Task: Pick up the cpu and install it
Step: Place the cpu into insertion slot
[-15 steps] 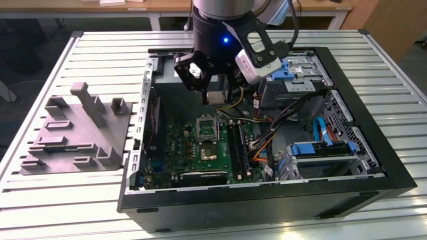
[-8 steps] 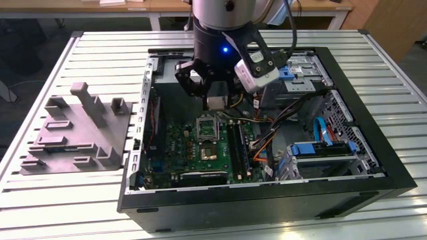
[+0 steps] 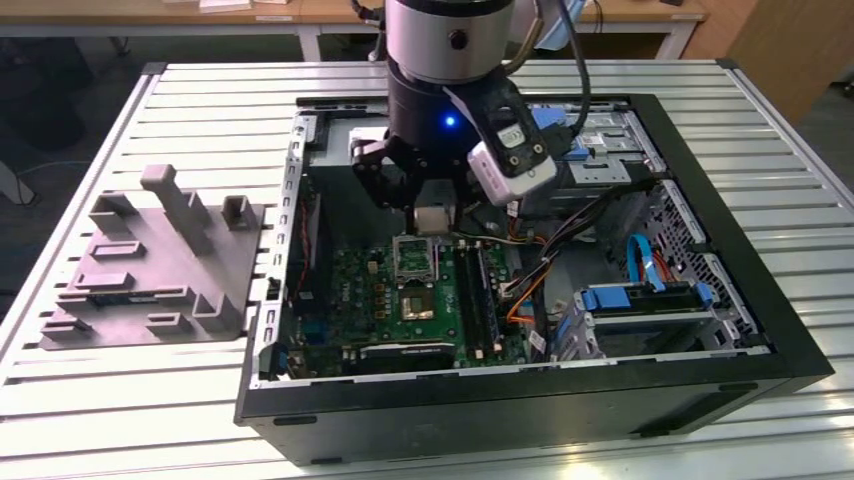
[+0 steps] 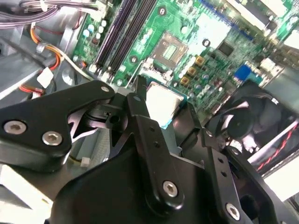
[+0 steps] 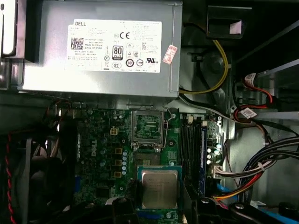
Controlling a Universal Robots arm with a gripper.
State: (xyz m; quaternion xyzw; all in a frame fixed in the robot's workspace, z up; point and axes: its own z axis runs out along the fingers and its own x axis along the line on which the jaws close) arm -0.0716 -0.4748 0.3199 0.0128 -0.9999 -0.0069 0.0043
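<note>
The gripper [image 3: 434, 212] is closed on the cpu [image 5: 159, 188]: in the second wrist view its two black fingers [image 4: 140, 112] stand on opposite sides of the small silvery chip and press on its edges. The chip hangs flat, metal top upward, inside the open computer case [image 3: 534, 400], above the green motherboard [image 5: 100, 154]. It does not rest on anything, so I judge that the picking is done and the installing is not. The relation that matters is between the chip and the socket [image 5: 147, 127]. In the first wrist view the socket lies between the chip and the grey power supply [image 5: 103, 46], so the socket is on the power supply's side of the chip, near it but not under it. How much of this gap is a true sideways offset and how much comes from the height of the chip over the board, I cannot tell. The chip is square and has no long side; its edges run about parallel to the edges of the socket, so I see no clear twist between them. The socket looks empty. The grey plastic fixture [image 3: 147, 270] stands on the table [image 3: 801, 120] outside the case, at the exterior view's left, well apart from the gripper.
</note>
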